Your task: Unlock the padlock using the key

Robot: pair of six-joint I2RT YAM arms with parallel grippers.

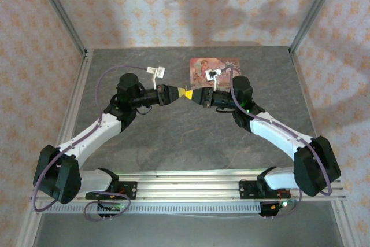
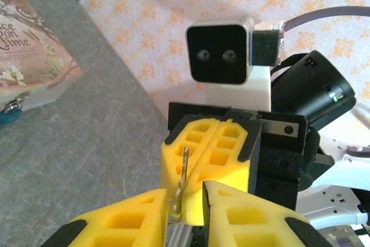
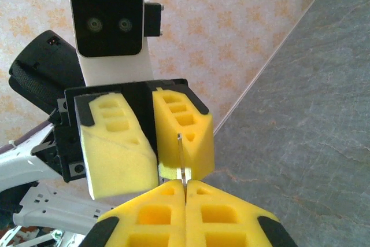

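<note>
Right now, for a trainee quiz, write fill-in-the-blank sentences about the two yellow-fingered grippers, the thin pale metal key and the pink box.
The right gripper is ___ on the thin pale metal key. The left gripper's fingers stand ___ on either side of it. The pink illustrated box lies nearer the ___ gripper.
Missing: shut; apart; right.

Left fingers [image 1: 184,93] and right fingers [image 1: 193,95] meet tip-to-tip near the pink box [image 1: 226,65].

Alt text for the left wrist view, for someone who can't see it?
A thin key stands clamped in the right gripper's shut yellow jaws, its lower end between the left gripper's parted jaws. A pink box lies far left on the grey table.
</note>
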